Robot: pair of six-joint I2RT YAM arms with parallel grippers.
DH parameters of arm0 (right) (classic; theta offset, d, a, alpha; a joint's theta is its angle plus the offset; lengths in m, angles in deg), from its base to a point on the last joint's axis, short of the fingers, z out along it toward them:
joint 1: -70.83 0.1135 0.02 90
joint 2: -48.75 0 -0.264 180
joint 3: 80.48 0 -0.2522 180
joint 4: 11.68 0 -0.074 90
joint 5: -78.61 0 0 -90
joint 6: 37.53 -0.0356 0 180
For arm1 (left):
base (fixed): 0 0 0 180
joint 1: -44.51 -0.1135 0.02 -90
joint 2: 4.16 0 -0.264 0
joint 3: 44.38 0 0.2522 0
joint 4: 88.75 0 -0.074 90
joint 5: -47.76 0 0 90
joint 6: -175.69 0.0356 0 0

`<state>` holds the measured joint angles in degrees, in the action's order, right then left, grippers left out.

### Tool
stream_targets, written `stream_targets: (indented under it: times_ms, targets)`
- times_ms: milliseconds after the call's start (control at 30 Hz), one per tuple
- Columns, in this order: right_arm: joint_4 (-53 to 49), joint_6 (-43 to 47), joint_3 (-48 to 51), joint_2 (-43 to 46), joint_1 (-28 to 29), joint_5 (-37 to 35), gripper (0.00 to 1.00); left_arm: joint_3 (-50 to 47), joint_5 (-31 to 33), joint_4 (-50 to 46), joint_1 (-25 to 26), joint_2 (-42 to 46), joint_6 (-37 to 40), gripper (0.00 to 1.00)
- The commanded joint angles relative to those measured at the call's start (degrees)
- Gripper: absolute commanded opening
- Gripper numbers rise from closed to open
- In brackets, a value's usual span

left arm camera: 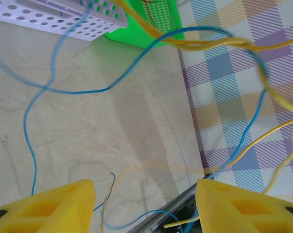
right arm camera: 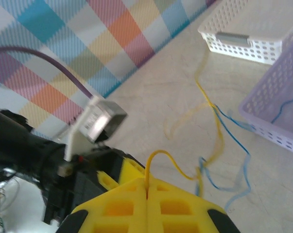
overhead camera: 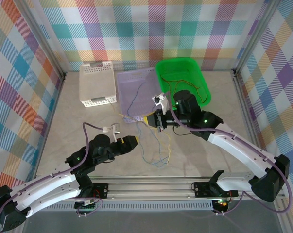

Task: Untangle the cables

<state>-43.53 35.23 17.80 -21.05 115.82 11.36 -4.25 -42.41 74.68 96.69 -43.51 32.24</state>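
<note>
Your right gripper (right arm camera: 147,183) is clamped on a thin yellow wire (right arm camera: 161,152) mid-table. Your left gripper (left arm camera: 144,190) stands apart, holding nothing. A thin red-orange wire (overhead camera: 185,80) lies in the green plastic basket (overhead camera: 175,60) far right, and a thin blue wire (overhead camera: 135,94) in the lilac perforated basket (overhead camera: 148,73). The other cables (overhead camera: 168,148) hang knotted between the grippers, so I judge most separating is left.

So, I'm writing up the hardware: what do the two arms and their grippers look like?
The left arm and right arm have white shells, black joints and small green lights, with a thick purple cable looping along each. The left gripper and right gripper carry yellow plastic fingers with moulded recesses.
</note>
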Motion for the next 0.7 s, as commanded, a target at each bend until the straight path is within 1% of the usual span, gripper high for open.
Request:
stream_targets:
  times_ms: [0, 67, 100, 167, 400, 500, 667]
  targets:
    - [0.9, -2.6, -2.9, 0.7, -0.3, 6.0, 0.0, -0.8, -0.5, 7.3, 1.1, -1.7, -0.3, 0.61]
    - [1.3, -3.5, -2.8, 0.7, -0.4, 7.4, 0.0, -0.3, 0.0, 8.8, 1.6, -3.2, 0.1, 0.63]
    - [1.8, -4.1, -2.7, 0.8, -0.5, 8.3, 0.0, -0.1, 0.2, 9.4, 1.8, -3.6, 0.3, 0.65]
    - [1.8, -5.0, -2.6, 0.7, -0.6, 8.9, 0.0, -0.1, 0.9, 11.8, 2.4, -4.2, 0.5, 0.68]
    - [3.7, -8.1, -1.7, 0.9, -0.6, 10.6, 0.0, -0.9, 4.4, 21.1, 6.6, -4.0, 1.7, 0.69]
    - [4.5, -9.2, -1.8, 1.5, -0.7, 11.5, 0.0, -1.6, 5.0, 21.4, 7.3, -4.1, 1.8, 0.68]
    - [4.8, -10.9, -2.8, 2.6, -0.7, 12.8, 0.0, -2.3, 5.7, 17.8, 8.0, -5.1, 2.6, 0.64]
